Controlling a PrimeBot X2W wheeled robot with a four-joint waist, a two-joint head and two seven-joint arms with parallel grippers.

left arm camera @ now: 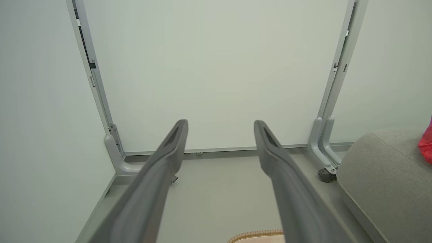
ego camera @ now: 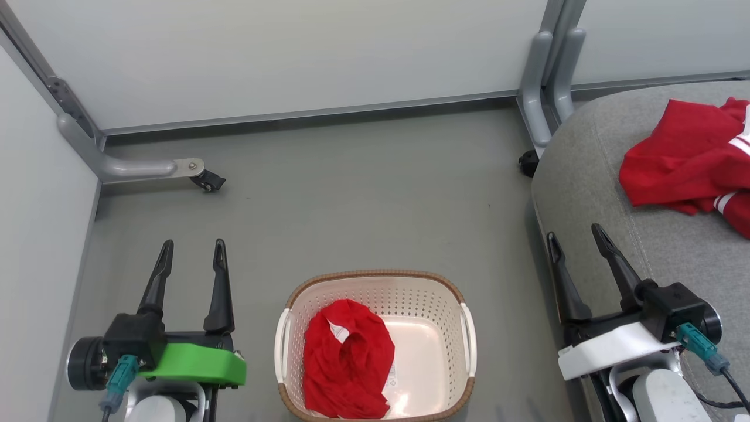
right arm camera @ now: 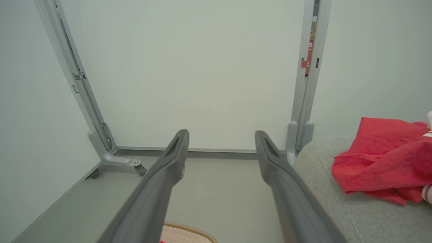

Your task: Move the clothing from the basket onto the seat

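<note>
Status: red jersey [ego camera: 682,155] lies on the seat [ego camera: 586,176], upper right of the head frame, with white striped trim at the frame edge. Red shorts [ego camera: 345,357] are bunched in the left half of the basket [ego camera: 410,296], bottom centre, on the floor [ego camera: 351,193]. Half done by my read.

Left tool [ego camera: 194,242] is lower left. Right tool [ego camera: 573,232] is lower right, overlapping the seat's rounded edge. Both have fingers spread, hold nothing, point up-frame and sit apart from the basket.

Step in hand, I'd say: grab the shorts.
- The left tool is on the pile's side, though either looks able to reach.
- Come down from above with fingers straddling the highest fold near the waist opening with the white label. Keep off the basket wall and white handles.
- Pinch deep enough to take several layers; thin fabric slips out of a shallow pinch.
- Lift straight up until the cloth clears the brown rim — the basket looks light and may drag along if the fabric snags in the perforations.
- Carry right and release on bare seat beside the jersey, not at the rounded edge, where it could slide off.
</note>
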